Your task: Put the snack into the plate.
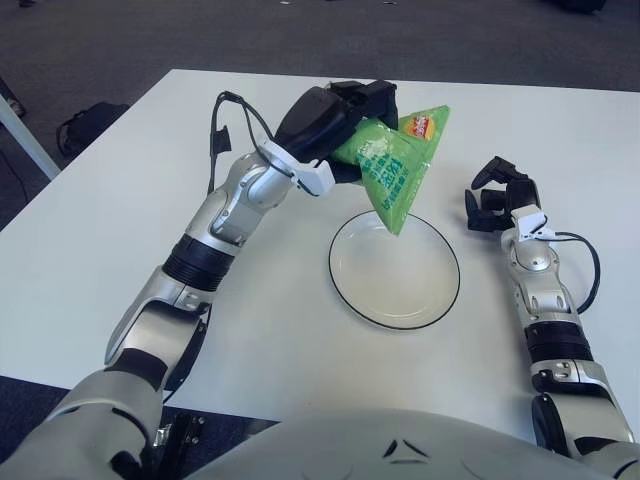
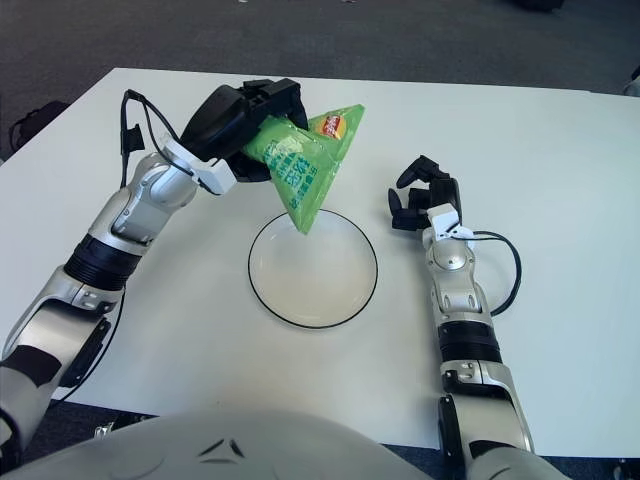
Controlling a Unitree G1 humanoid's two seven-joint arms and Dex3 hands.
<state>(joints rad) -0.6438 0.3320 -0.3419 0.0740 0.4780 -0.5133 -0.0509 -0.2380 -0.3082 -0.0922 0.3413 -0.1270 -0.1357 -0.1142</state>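
Note:
A green snack bag [image 1: 400,170] hangs in the air, its lower corner over the far rim of the white plate [image 1: 430,300]. My left hand [image 1: 345,120] is shut on the bag's left side and holds it above the table. The plate has a thin dark edge, sits on the white table and holds nothing. Right of the plate shows my right hand [image 1: 497,198], its dark fingers curled and holding nothing.
The white table [image 1: 120,230] runs back to a far edge with dark floor beyond. A black bag [image 1: 85,122] lies on the floor at the left. A cable [image 1: 590,270] loops beside my right forearm.

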